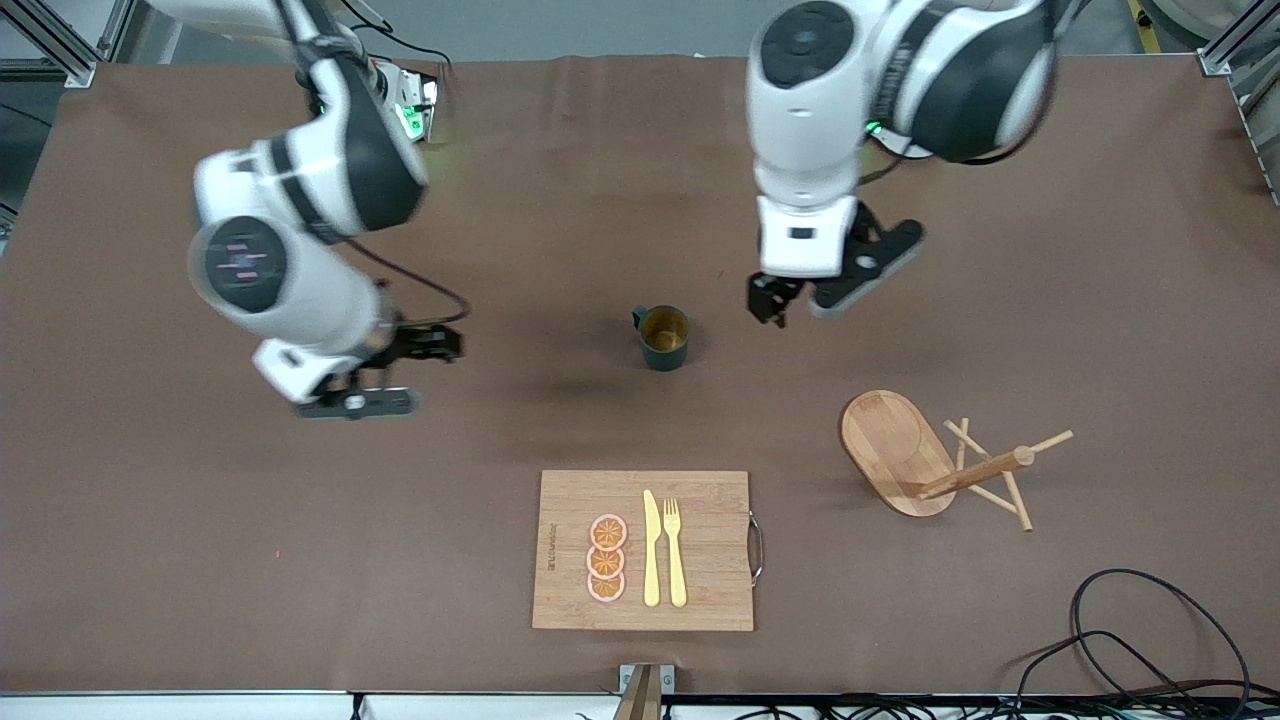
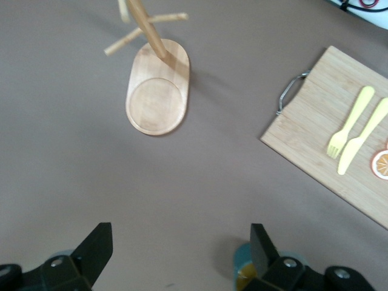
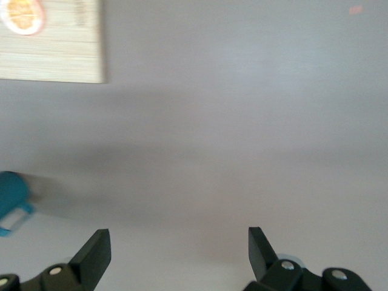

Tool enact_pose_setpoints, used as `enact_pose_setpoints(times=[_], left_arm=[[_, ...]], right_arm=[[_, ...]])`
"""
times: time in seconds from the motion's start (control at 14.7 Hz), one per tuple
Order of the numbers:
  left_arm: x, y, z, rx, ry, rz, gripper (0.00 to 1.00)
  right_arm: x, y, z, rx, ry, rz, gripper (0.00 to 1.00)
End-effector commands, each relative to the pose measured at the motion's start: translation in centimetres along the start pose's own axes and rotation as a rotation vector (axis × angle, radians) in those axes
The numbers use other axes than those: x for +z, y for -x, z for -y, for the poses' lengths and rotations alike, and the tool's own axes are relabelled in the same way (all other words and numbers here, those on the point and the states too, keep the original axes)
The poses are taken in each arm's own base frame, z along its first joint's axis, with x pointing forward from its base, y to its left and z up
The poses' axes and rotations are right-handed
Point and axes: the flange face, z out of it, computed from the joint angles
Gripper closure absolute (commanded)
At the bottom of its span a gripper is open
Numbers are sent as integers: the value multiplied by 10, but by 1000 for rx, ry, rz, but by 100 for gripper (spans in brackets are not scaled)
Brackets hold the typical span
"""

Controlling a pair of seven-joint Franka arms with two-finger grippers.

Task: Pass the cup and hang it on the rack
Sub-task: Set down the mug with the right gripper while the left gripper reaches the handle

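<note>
The dark teal cup [image 1: 663, 338] stands upright in the middle of the table, handle toward the right arm's end, yellowish-brown inside. The wooden rack [image 1: 900, 450] stands on its oval base toward the left arm's end, nearer the front camera than the cup. My left gripper [image 1: 772, 303] is open and empty, over the table just beside the cup. In the left wrist view the cup's edge [image 2: 241, 267] shows by one finger [image 2: 262, 248], and the rack [image 2: 156, 91] shows too. My right gripper [image 1: 440, 346] is open and empty, over bare table toward the right arm's end. The cup [image 3: 11, 197] shows in the right wrist view.
A bamboo cutting board [image 1: 710, 550] with a metal handle lies near the table's front edge. It carries orange slices [image 1: 607, 558], a yellow knife and a fork [image 1: 675, 550]. Black cables [image 1: 1130, 640] lie at the front corner near the left arm's end.
</note>
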Motion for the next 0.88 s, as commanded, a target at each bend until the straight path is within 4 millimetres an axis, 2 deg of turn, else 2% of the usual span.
enact_pose_setpoints(times=[0.0,0.27,0.41,0.61,0.75,0.82], left_arm=[[20,65,-40,-44,-10,-84,0],[67,169,-77,-69,-21,-216,0],[93,214,-83,-66,-35,-279,0],[132,278,-90,-41,-62,-413,0],[160,307,-98,-47,-63,-501,0],[173,314,-103,-55,-65,-527,0]], right_arm=[[-15,15,-65,-44,25,5,0],[-35,28,-153,-8,47,37,0],[-42,32,-193,6,36,29,0],[-48,37,-238,44,26,23,0],[-61,39,-254,25,25,-4,0],[-66,39,-261,25,27,-14,0]])
